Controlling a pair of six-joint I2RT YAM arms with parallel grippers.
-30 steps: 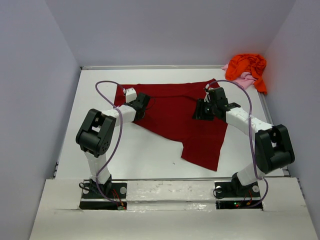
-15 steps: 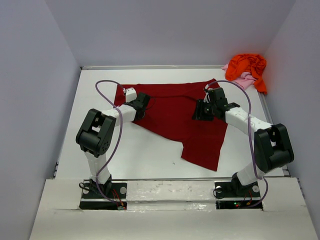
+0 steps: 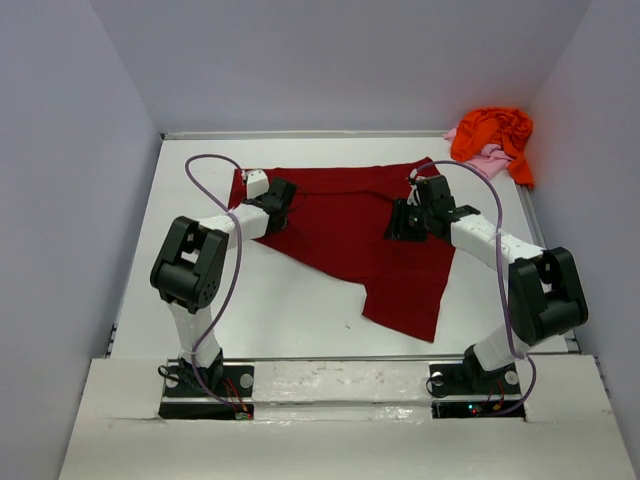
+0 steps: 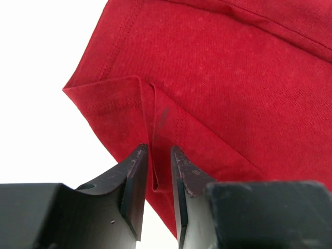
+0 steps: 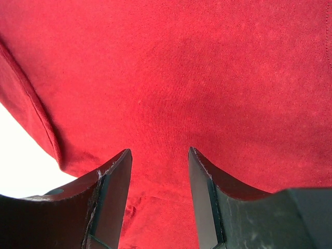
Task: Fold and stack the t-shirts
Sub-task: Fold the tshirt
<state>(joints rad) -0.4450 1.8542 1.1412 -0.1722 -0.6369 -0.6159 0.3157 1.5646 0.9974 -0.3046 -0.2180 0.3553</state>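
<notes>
Since the earlier frame, the left gripper [image 3: 285,195] is seen shifted slightly toward the upper left of the overhead view, while the right arm is found unchanged. The dark red cloth t-shirt [image 3: 370,230] is spread across the middle of the white table [image 3: 290,300], its lower right corner hanging toward the bottom of the frame.

Only in the left wrist view is the grip shown. The left gripper [image 4: 155,155] is nearly closed on a raised, stitched fold of the dark red cloth t-shirt [image 4: 233,78], near a hemmed corner at that frame's left. In the right wrist view, the right gripper [image 5: 160,155] is seen spread wide above flat red cloth [image 5: 181,67], with nothing clasped between its jaws; a hemmed edge and bare table are seen at lower left.

From above, both forearms are stretched low and inward over the garment, the left at its upper left part, the right at its right side.

A bright orange cloth t-shirt [image 3: 492,135] is bunched at the upper right corner, lying on a pale pink cloth t-shirt [image 3: 488,160]. Open table is left below the red shirt, and along its left edge.
</notes>
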